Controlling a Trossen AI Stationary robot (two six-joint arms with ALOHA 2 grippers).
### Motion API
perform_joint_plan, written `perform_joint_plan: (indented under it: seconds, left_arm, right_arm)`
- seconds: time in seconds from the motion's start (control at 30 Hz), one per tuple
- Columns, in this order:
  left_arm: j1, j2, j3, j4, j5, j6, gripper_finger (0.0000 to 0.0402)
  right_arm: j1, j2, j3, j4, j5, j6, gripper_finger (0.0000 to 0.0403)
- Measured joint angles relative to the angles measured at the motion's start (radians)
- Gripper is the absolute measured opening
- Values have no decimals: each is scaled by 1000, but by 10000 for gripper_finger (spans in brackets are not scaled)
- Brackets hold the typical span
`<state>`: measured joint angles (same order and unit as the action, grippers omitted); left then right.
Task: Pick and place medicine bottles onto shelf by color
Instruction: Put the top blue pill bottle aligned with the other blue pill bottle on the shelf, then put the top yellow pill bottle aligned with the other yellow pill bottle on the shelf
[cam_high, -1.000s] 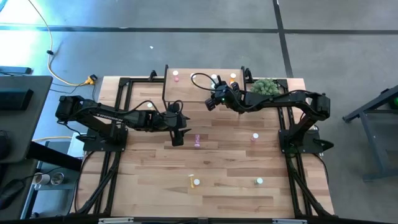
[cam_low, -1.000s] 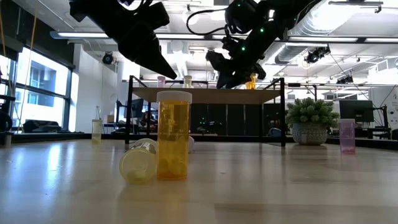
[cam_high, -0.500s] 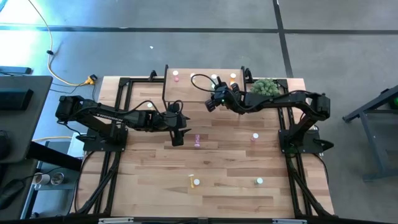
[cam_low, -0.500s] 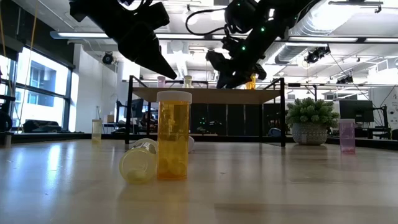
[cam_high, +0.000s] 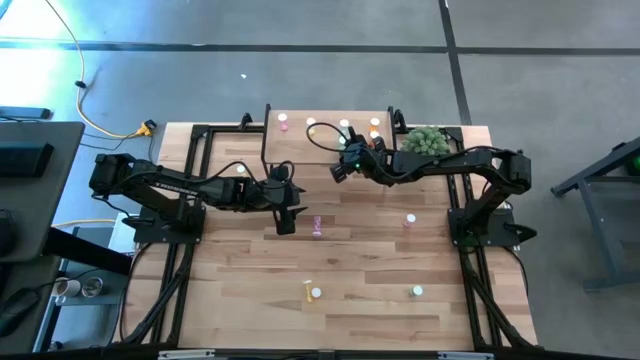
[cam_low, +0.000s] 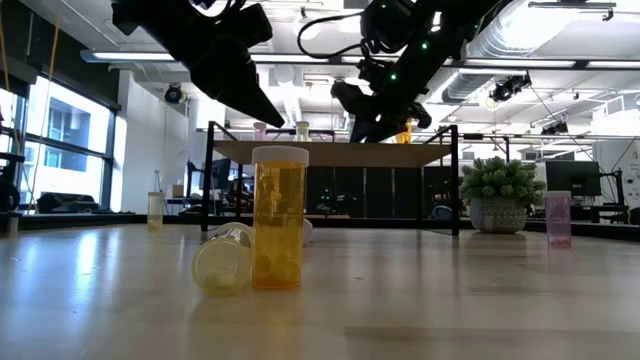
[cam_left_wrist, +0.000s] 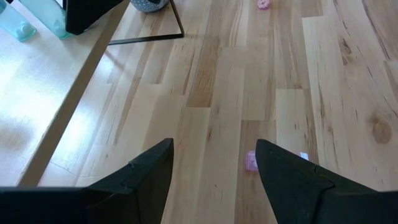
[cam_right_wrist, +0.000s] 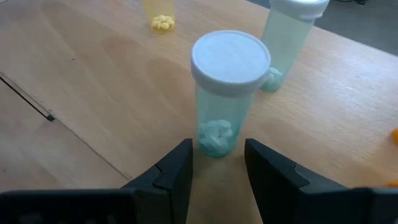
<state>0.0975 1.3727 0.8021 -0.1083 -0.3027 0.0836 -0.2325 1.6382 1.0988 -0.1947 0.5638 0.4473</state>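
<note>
My two arms are matte black, jointed tubes on black frames. A black cable loops off the right arm (cam_high: 440, 160). Each tool carries two blunt dark fingers (cam_left_wrist: 149, 180).

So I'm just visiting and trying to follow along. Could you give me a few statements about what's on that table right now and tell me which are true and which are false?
1. The right gripper is over the shelf, by a green bottle. True.
2. That green bottle lies on its side. False: it stands upright, cap up.
3. The left gripper holds a pink bottle. False: its fingers are open and empty, with the bottle on the table ahead.
4. A potted plant sits beside the shelf. True.
</note>
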Motion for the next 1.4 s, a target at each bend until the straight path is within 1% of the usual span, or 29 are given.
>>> perform_joint_plan:
  seconds: [0.73, 0.97, 1.17, 1.4]
  left_arm:
    - [0, 0, 0, 0, 0, -1, 216]
    - [0, 0, 0, 0, 0, -1, 216]
    - [0, 0, 0, 0, 0, -1, 216]
    - [0, 0, 0, 0, 0, -1, 216]
  right_arm:
    - [11, 0, 0, -12, 42, 15, 138]
    - [24, -20, 0, -68, 45, 50, 138]
    - [51, -53, -2, -115, 76, 50, 138]
    - [65, -58, -2, -115, 73, 50, 138]
